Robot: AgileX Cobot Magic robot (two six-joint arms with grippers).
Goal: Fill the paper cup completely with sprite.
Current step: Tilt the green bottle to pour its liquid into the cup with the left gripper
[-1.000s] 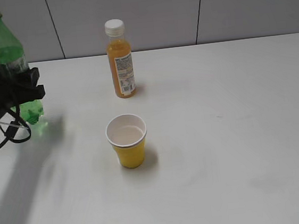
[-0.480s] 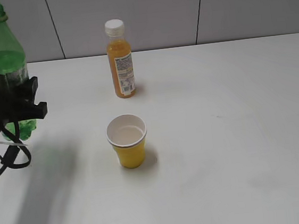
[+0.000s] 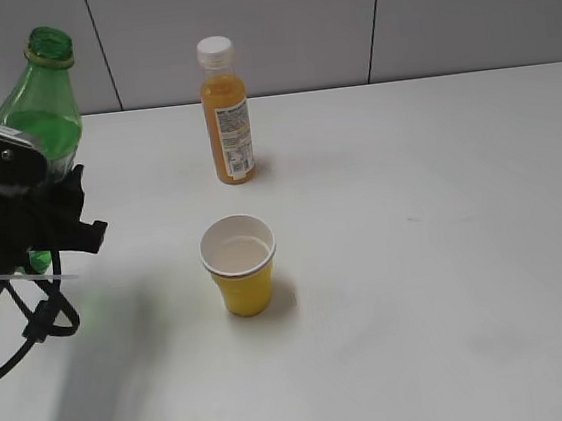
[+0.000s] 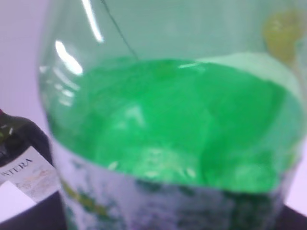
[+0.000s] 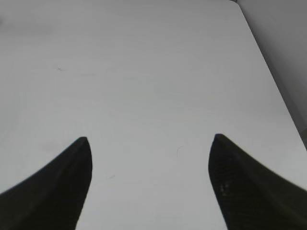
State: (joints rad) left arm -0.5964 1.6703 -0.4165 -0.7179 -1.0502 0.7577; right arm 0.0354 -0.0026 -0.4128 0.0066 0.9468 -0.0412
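Observation:
The yellow paper cup (image 3: 239,267) stands upright in the middle of the white table, its white inside showing. The green sprite bottle (image 3: 44,110), capless, is held by my left gripper (image 3: 46,220) at the far left, lifted and tilted with its neck leaning right toward the cup. In the left wrist view the sprite bottle (image 4: 163,124) fills the frame, with liquid and label visible; the dark fingertips show in the bottom corners. My right gripper (image 5: 148,143) is open and empty over bare table; it does not show in the exterior view.
An orange juice bottle (image 3: 225,111) with a white cap stands behind the cup. A dark bottle with a white label (image 4: 21,165) shows at the left edge of the left wrist view. The table (image 3: 446,253) is bare to the right.
My left gripper has lifted the sprite bottle, moved it toward the front of the table, and tilted its neck rightward. The cup and the juice bottle have not moved.

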